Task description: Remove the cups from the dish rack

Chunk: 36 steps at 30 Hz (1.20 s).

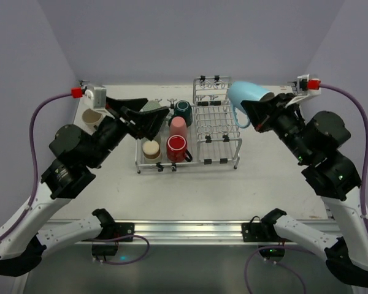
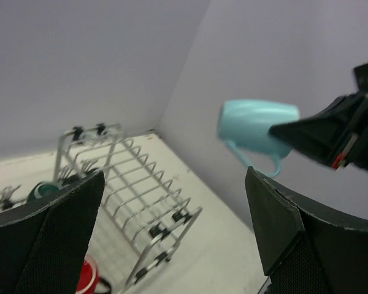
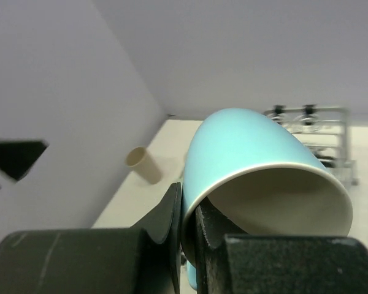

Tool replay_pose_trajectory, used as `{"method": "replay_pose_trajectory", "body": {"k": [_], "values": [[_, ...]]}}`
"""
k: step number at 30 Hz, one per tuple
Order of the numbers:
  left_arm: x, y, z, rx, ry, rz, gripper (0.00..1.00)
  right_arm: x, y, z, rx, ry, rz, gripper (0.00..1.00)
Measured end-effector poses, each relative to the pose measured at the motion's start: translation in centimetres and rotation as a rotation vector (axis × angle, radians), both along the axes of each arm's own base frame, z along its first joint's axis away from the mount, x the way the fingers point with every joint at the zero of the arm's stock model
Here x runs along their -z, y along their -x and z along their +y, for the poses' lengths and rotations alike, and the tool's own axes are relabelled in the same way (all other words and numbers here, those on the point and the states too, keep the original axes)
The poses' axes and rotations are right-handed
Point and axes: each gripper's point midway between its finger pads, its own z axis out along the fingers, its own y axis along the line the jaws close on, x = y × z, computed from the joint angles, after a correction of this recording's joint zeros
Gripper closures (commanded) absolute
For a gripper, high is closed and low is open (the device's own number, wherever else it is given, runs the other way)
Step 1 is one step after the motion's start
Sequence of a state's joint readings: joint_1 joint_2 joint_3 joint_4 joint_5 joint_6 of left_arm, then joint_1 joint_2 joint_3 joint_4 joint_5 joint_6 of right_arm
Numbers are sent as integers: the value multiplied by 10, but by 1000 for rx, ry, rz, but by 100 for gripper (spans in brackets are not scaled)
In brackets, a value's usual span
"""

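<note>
Partway: right fingers [image 3: 170, 214] clamped on blue mug [image 1: 248, 98] rim, mid-air over rack [image 1: 199, 164] right end; left fingers [image 2: 55, 239] wide open, empty; beige cup [image 1: 91, 116] on counter [image 1: 172, 196]; red mug [image 1: 176, 147], pink cup [image 1: 178, 127], teal mug [image 1: 183, 110], tan cup [image 1: 151, 149] left in rack.

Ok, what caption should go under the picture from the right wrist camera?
Right gripper clamps the rim of a glossy light blue mug, silver wire dish rack behind it.

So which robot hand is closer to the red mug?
Left. The left gripper hangs open just behind and left of the red mug; the right gripper is across the dish rack, shut on the light blue mug.
</note>
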<state>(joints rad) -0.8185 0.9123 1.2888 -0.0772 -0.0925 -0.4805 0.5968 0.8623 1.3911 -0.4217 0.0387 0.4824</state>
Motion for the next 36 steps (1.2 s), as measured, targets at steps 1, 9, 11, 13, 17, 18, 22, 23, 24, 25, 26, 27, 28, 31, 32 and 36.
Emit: {"method": "replay_pose_trajectory", "body": {"k": [1, 9, 11, 13, 17, 18, 22, 23, 24, 25, 26, 27, 28, 31, 32, 36], "values": [[10, 0, 6, -24, -28, 12, 0, -3, -6, -9, 48, 39, 3, 100], [154, 1, 68, -249, -334, 199, 0, 55, -82, -96, 409, 330, 242, 100], [189, 3, 80, -289, -408, 243, 0, 83, -108, -111, 447, 382, 344, 100], [213, 4, 89, -316, -456, 270, 0, 114, -134, -119, 455, 418, 442, 100], [238, 4, 101, -357, -511, 288, 0, 191, -182, -129, 433, 476, 664, 100], [240, 4, 101, -360, -518, 286, 0, 207, -191, -130, 425, 487, 709, 100], [244, 4, 101, -358, -532, 281, 0, 259, -229, -126, 398, 523, 827, 100], [245, 3, 101, -358, -536, 280, 0, 269, -236, -125, 391, 528, 846, 100], [246, 3, 101, -356, -540, 279, 0, 279, -244, -124, 382, 531, 864, 100], [247, 3, 101, -355, -544, 279, 0, 290, -250, -122, 371, 533, 883, 100], [247, 3, 101, -353, -547, 276, 0, 299, -255, -120, 362, 535, 900, 100], [247, 3, 101, -352, -547, 276, 0, 309, -258, -119, 353, 539, 919, 100], [247, 2, 102, -354, -547, 276, 0, 317, -261, -118, 347, 541, 935, 100], [248, 0, 103, -357, -546, 277, 0, 340, -267, -115, 329, 549, 979, 100], [248, 0, 104, -357, -547, 278, 0, 347, -267, -115, 325, 553, 993, 100], [251, -2, 104, -353, -552, 278, 0, 364, -265, -116, 319, 569, 1035, 100]]}}
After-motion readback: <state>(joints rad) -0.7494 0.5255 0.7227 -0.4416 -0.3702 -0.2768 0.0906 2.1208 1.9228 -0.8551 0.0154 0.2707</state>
